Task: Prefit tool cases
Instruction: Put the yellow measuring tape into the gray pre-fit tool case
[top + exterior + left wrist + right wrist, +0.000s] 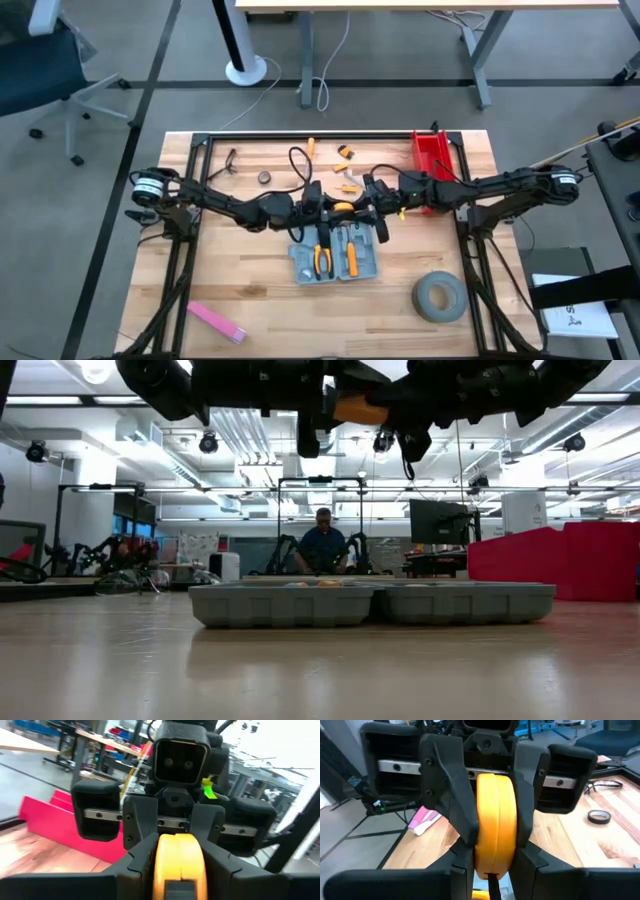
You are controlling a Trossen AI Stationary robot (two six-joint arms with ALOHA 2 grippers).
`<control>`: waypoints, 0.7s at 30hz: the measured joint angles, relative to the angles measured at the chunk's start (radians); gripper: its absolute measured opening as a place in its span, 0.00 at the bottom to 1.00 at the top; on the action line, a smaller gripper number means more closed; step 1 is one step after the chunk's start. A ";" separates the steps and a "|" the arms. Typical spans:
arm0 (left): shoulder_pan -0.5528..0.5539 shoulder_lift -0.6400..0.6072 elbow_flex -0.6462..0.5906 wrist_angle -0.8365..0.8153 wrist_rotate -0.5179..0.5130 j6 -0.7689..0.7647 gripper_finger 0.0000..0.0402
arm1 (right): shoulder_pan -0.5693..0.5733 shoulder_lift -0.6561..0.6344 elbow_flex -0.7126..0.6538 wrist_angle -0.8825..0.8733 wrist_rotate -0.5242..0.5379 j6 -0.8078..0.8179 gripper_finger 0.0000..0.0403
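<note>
Tool case (336,262) lies open on the table, mid-front, pliers in its recesses. Above it both grippers meet on one yellow tape measure: right gripper (368,208) clamped on its body, left gripper (322,209) fingers flanking it, grip uncertain. Red bin (432,158) sits behind.

From above, you cannot see where the left tool (333,209) and the right tool (352,209) meet: their dark bodies overlap on the yellow object (343,208), of which only a sliver shows. The arms cover the far edge of the tool case (337,262). At tabletop height its walls (370,603) hide the recesses. The person (323,546) behind is cut off by the case.
</note>
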 joint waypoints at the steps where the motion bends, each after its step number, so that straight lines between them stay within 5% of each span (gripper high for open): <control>1: 0.000 0.000 0.001 -0.005 -0.016 0.001 0.28 | 0.000 0.000 0.000 -0.007 0.003 0.001 0.16; 11: 0.000 -0.019 0.002 -0.041 -0.104 0.031 0.30 | 0.000 -0.048 0.000 -0.142 0.018 0.017 0.16; 21: -0.014 -0.023 0.001 -0.155 -0.322 0.003 0.29 | 0.000 -0.117 -0.001 -0.348 0.201 0.102 0.17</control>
